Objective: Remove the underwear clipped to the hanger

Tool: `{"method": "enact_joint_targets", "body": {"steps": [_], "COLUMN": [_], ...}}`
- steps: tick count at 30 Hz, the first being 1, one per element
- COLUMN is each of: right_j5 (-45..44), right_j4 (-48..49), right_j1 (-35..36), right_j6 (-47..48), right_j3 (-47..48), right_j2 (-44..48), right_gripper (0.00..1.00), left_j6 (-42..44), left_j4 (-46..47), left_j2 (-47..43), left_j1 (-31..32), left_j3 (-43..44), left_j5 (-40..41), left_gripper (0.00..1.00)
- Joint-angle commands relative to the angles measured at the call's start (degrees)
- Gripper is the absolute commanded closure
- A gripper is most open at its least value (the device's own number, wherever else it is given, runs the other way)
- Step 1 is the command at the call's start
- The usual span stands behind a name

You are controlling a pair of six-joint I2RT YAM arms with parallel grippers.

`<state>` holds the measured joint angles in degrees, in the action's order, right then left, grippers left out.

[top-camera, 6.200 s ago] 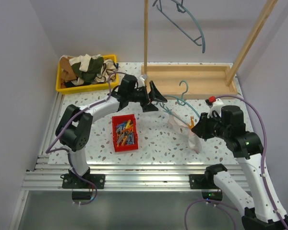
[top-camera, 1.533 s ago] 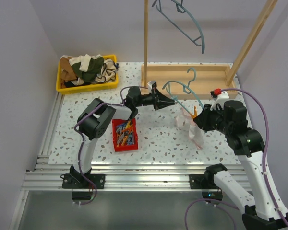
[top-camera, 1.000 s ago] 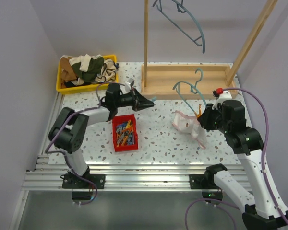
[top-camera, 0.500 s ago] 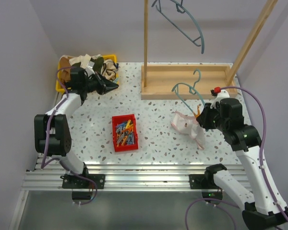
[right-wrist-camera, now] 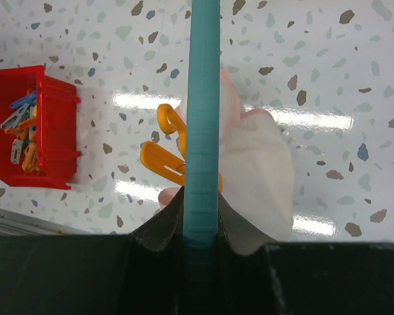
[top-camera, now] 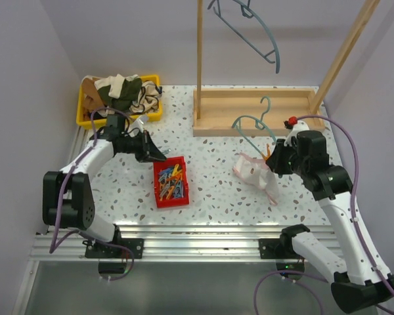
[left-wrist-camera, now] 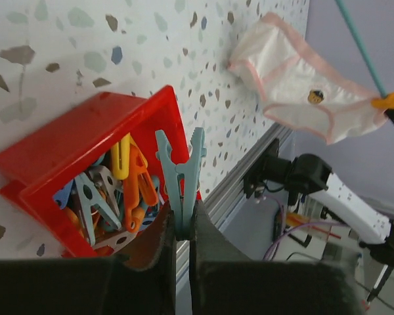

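From above, the right gripper (top-camera: pixel 274 156) holds the teal hanger (top-camera: pixel 248 123), with the pale pink underwear (top-camera: pixel 253 172) hanging from it on the table's right side; the left gripper (top-camera: pixel 151 149) sits just beside the red bin (top-camera: pixel 169 159). Left wrist: its jaws are pinched on a mint clothespin (left-wrist-camera: pixel 179 172) over the bin. Right wrist: jaws clamped tight around the hanger bar, an orange peg (right-wrist-camera: pixel 165 159) beside it against the underwear

The underwear (left-wrist-camera: pixel 295 98) is soft matt white cloth edged in pink; the hanger (right-wrist-camera: pixel 201 131) is teal plastic, the peg (left-wrist-camera: pixel 192 170) pale green plastic, the red bin (left-wrist-camera: pixel 72 141) glossy plastic. The speckled tabletop (right-wrist-camera: pixel 328 59) shines smooth under the light, and the rack base (top-camera: pixel 213 126) is bare matt wood
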<state>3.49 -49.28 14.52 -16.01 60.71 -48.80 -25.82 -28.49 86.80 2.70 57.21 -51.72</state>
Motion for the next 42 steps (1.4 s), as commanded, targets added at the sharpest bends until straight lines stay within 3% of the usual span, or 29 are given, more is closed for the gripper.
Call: {"method": "enact_joint_targets", "body": {"steps": [1, 2, 3, 4, 5, 6, 7, 12, 18, 26, 29, 34, 39, 42], "right_j5": [1.8, 1.9, 1.9, 1.8, 1.6, 1.7, 1.5, 1.2, 2.6, 8.2, 8.8, 9.5, 10.0, 10.4], "right_j4": [3.3, 3.1, 3.0, 3.0, 3.0, 2.9, 2.7, 2.4, 2.6, 3.4, 3.8, 4.8, 4.7, 4.4], "right_j1": [0.2, 0.2, 0.2, 0.2, 0.1, 0.1, 0.1, 0.2, 0.2, 0.2, 0.1, 0.2, 0.2, 0.2], "right_j6": [0.2, 0.3, 0.3, 0.5, 0.5, 0.4, 0.5, 0.5, 0.5, 2.2, 2.4, 2.4, 2.3, 2.4], "right_j3": [1.8, 2.0, 2.3, 2.4, 2.6, 2.6, 2.5, 2.2, 1.5, 1.1, 0.6, -0.3, -0.4, -0.2], "right_j2": [-0.8, -0.9, -0.9, -0.7, -0.5, -0.2, 0.0, 1.0, 1.6, 0.3, 0.3, 0.8, 0.4, 0.0], "right_gripper": [1.00, 1.00, 1.00, 1.00, 1.00, 1.00, 1.00, 1.00, 1.00, 1.00, 1.00, 1.00, 1.00, 1.00], "left_j6": [6.2, 6.4, 6.5, 6.5, 6.2, 5.1, 4.3, -0.9, -12.9, -35.0, -39.4, -39.7, -25.8, -16.6], "left_j4": [-4.1, -4.3, -4.6, -5.6, -5.7, -5.6, -5.4, -5.3, 5.0, 29.9, 35.3, 33.1, 14.7, 9.6], "left_j2": [1.7, 2.7, 2.9, 3.4, 3.5, 3.5, 3.2, 1.4, -1.9, 7.7, 12.9, 21.3, 26.0, 26.3], "left_j1": [5.8, 7.0, 7.9, 9.2, 9.4, 9.4, 9.4, 9.4, 10.9, 24.3, 29.8, 37.1, 41.0, 42.5], "left_j3": [0.5, 1.1, 2.5, 3.2, 3.8, 4.7, 5.1, 9.2, 9.1, 16.2, 22.4, 32.4, 45.6, 49.9], "left_j5": [-3.3, -3.0, -1.6, -0.5, 0.6, 2.6, 3.9, 12.1, 11.3, 3.6, 3.1, 3.4, 9.3, 14.2], "left_gripper": [0.89, 0.83, 0.72, 0.56, 0.49, 0.15, 0.00, 0.00, 0.00, 0.00, 0.00, 0.00, 0.00, 0.00]}}
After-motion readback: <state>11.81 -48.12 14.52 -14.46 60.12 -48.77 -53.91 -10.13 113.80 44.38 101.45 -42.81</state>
